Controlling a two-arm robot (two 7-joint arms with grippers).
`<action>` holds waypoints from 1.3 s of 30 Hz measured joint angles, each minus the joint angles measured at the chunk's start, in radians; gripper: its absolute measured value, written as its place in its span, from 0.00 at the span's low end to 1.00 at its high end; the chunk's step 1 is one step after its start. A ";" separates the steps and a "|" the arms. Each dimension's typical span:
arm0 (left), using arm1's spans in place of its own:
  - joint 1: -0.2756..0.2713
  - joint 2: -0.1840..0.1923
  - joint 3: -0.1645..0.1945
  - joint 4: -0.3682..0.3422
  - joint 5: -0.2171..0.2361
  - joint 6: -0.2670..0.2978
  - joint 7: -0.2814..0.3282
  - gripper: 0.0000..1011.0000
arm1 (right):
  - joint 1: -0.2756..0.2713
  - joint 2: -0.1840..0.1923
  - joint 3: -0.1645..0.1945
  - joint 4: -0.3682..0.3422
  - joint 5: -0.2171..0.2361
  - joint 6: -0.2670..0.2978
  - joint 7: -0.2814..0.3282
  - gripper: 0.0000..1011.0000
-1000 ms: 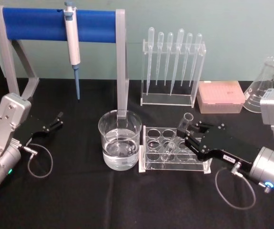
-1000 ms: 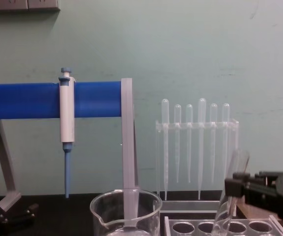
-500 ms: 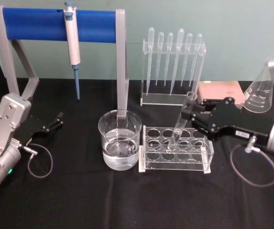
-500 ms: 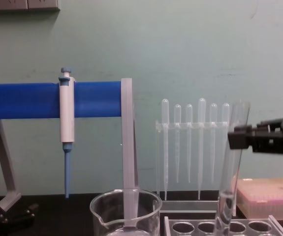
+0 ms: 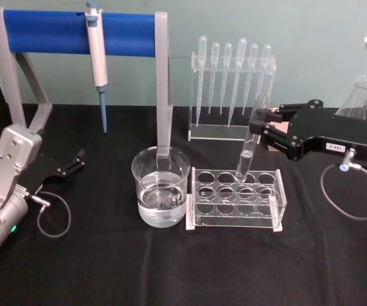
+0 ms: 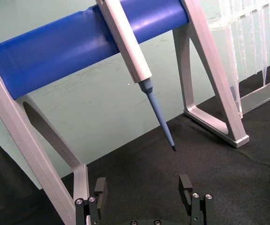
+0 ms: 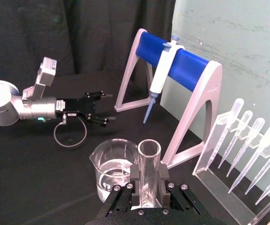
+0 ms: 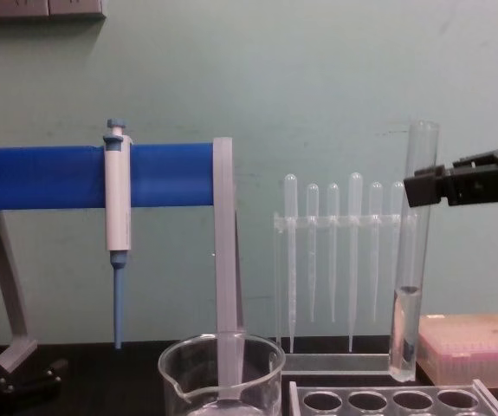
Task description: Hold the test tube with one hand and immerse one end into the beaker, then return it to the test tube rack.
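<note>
The right gripper (image 5: 254, 127) has its narrow black jaws closed on the test tube (image 5: 246, 159), pinching the smooth clear glass a little below its plain round rim. In the right wrist view the rim stands open between the two jaws.

From the chest the tube hangs nearly upright with a little clear liquid in its lower part. Its rounded bottom is just above the test tube rack (image 5: 277, 204) and apart from it. From the head, that bottom sits over the rack's back row, right of the middle.

The rack is a clear plastic box with rows of round holes on a pale base. Just beside its left end stands the beaker (image 5: 142, 185), a wide glass cylinder with a thin lip, partly filled with water. Whether the two touch cannot be told.

Behind the tube is a clear acrylic stand (image 5: 224, 134) of slim plastic pipettes (image 5: 240, 76). Behind the beaker rises the grey post of a blue bar (image 5: 55, 32) carrying a white-and-blue pipettor (image 5: 97, 57). A pink tip box (image 8: 474, 347) and a glass flask (image 5: 359, 99) sit at the right rear.

Open air lies between the tube and the beaker's mouth, and flat black cloth (image 5: 170, 268) stretches in front.

The left gripper (image 5: 80, 159) rests low at the far left, well apart from the glassware, its fingers spread wide on nothing.
</note>
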 joint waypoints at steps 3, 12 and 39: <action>0.000 0.000 0.000 0.000 0.000 0.000 0.000 0.99 | 0.009 0.001 -0.003 0.001 0.005 0.005 -0.001 0.24; 0.000 0.000 0.000 0.000 0.000 0.000 0.000 0.99 | 0.003 0.000 -0.001 0.002 0.002 0.003 -0.002 0.24; 0.000 0.000 0.000 0.000 0.000 0.000 0.000 0.99 | -0.002 -0.001 0.001 0.002 -0.001 -0.002 -0.003 0.24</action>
